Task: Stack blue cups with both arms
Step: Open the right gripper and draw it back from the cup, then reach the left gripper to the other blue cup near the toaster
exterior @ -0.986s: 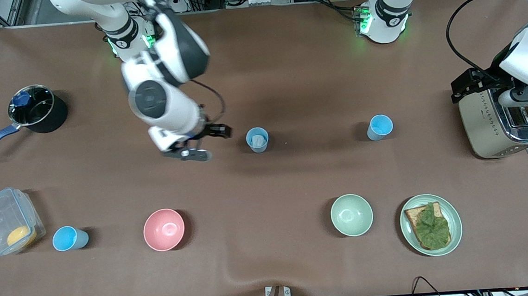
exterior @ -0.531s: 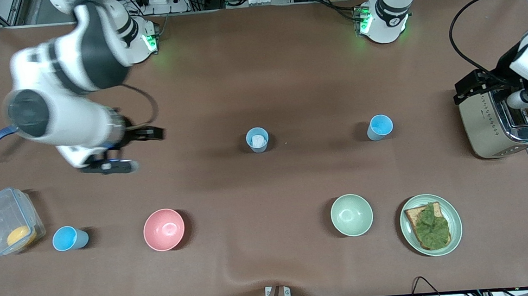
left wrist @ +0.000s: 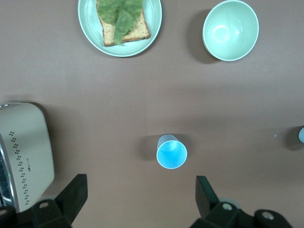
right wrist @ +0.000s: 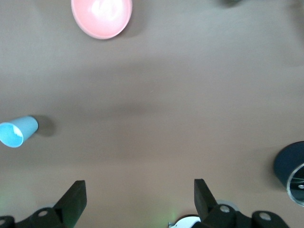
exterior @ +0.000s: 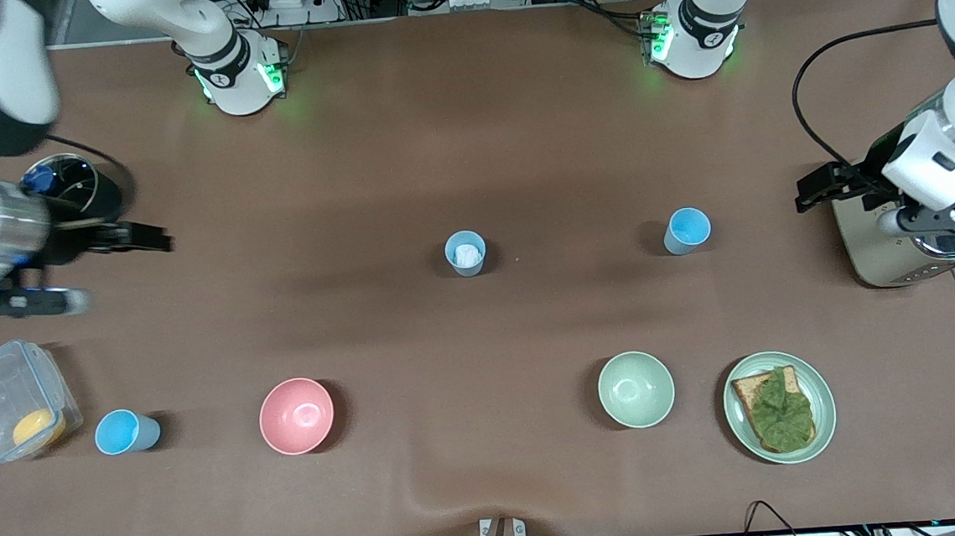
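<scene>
Three blue cups stand upright and apart on the brown table. One with a white patch inside [exterior: 466,254] is at the middle. A second [exterior: 687,230] [left wrist: 171,153] stands toward the left arm's end. The third [exterior: 125,432] [right wrist: 16,133] is near the front camera, beside the plastic box. My right gripper [exterior: 87,270] [right wrist: 137,197] hangs open and empty over the table between the pot and the box. My left gripper [exterior: 881,204] [left wrist: 140,197] is open and empty, up in the air at the toaster's edge, with the second cup ahead of it.
A silver toaster [exterior: 880,261] [left wrist: 23,152] sits at the left arm's end. A plate [exterior: 736,426] carries toast with lettuce, beside a pale green bowl [exterior: 636,389]. There is a pink bowl [exterior: 296,415], a clear box [exterior: 12,406] and a dark pot [exterior: 73,191].
The right arm has swung from beside the middle cup to its own end of the table, near the pot. The left gripper has come down a little at the toaster's edge.
</scene>
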{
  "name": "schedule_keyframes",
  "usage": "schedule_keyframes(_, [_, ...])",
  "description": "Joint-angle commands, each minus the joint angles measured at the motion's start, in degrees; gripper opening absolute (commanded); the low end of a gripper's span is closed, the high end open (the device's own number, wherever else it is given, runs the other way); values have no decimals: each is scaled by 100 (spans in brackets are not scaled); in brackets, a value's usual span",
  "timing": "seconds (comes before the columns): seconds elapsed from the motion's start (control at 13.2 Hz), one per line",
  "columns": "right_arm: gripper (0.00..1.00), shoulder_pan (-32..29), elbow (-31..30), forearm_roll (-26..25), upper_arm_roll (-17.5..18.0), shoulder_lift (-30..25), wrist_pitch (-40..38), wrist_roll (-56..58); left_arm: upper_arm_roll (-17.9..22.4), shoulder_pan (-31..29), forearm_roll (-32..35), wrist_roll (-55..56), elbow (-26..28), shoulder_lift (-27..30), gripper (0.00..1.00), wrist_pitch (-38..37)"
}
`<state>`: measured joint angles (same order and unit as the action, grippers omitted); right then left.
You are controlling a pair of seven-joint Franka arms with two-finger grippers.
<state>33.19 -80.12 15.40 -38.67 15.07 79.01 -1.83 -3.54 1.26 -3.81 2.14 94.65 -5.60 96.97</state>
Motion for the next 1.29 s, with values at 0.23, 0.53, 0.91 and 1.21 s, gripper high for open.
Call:
schedule_keyframes(0.23, [100, -2365, 226, -1599, 2894, -899, -43, -45, -385, 216, 12, 68, 641, -275, 100, 707])
schedule_keyframes(0.53, [100, -3643, -1048, -1627, 4042, -1542, 1335, 24, -560, 340, -32, 269, 1467, -310, 100, 1805])
schedule_keyframes(0.91, [100, -3618, -1041, -1645, 4051, -1490, 1381, 25, -674, 577, -85, 533, 2188, -477, 100, 2509])
schedule_keyframes(1.21, [100, -3600, -979, -1645, 4051, -1490, 1073, 16, -841, 568, -94, 699, 2742, -460, 100, 2993])
